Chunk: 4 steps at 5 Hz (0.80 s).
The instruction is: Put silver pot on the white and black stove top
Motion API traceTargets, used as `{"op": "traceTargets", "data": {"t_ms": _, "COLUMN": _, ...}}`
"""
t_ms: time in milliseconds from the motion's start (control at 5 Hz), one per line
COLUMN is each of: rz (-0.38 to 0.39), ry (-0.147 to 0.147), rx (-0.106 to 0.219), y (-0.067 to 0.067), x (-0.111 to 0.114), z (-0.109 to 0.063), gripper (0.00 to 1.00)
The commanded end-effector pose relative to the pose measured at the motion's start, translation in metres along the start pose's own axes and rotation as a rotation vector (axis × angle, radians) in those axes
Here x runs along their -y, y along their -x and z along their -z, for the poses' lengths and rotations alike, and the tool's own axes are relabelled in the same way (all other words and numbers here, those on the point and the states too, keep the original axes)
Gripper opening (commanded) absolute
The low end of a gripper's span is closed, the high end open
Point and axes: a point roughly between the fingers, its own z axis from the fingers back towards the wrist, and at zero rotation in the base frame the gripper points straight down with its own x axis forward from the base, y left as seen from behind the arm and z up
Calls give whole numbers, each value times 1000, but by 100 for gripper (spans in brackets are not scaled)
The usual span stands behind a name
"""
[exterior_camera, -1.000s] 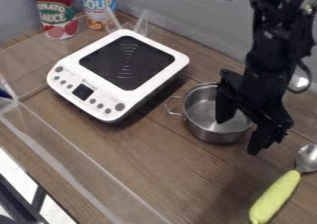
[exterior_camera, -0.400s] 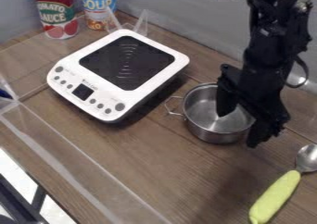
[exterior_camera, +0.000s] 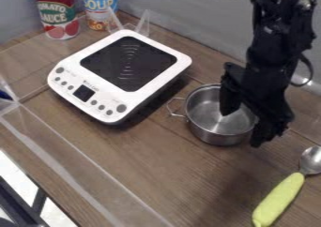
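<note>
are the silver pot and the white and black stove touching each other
Apart: the camera view shows a strip of wooden tabletop between the silver pot and the stove.

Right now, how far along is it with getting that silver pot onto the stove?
Nothing looks finished: the silver pot sits on the wooden table, beside the white and black stove top, not on it. In hand is the approach, with the open gripper at the pot's far side. Seemingly left: grip, lift, carry over, set down on the black square.
</note>
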Motion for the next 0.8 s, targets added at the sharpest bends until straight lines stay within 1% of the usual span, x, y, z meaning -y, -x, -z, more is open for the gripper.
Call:
{"op": "traceTargets", "data": {"t_ms": 0, "rz": 10, "ry": -21, "rx": 86, "y": -9, "x": -7, "z": -25, "gripper": 100}}
{"op": "traceTargets", "data": {"t_ms": 200, "rz": 28, "ry": -31, "rx": 94, "y": -10, "x": -9, "z": -19, "gripper": 100}}
{"op": "traceTargets", "data": {"t_ms": 600, "rz": 119, "ry": -47, "rx": 94, "y": -13, "x": -15, "z": 4, "gripper": 100}}
